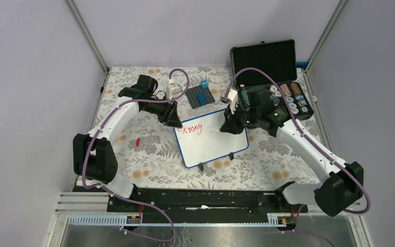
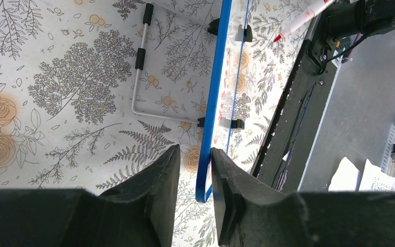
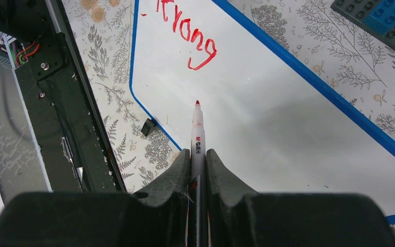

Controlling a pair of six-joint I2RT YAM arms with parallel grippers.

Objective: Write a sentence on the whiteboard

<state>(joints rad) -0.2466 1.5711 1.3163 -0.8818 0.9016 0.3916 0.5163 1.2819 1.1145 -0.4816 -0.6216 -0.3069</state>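
Observation:
The whiteboard (image 1: 213, 141), white with a thin blue rim, lies tilted on the flowered table cloth, with red writing (image 1: 191, 128) at its top left. My left gripper (image 1: 174, 121) straddles the board's left corner. In the left wrist view its jaws (image 2: 195, 152) stand apart around the blue rim (image 2: 213, 103), with a gap on one side. My right gripper (image 1: 229, 126) is shut on a red marker (image 3: 197, 128). The marker's tip hovers over the white surface (image 3: 288, 123), to the right of the red writing (image 3: 187, 31).
An open black foam-lined case (image 1: 267, 59) stands at the back right with trays of small round items. A grey baseplate with blue bricks (image 1: 200, 96) lies behind the board. A small red piece (image 1: 138, 142) lies on the left. The board's wire stand (image 2: 139, 67) shows underneath.

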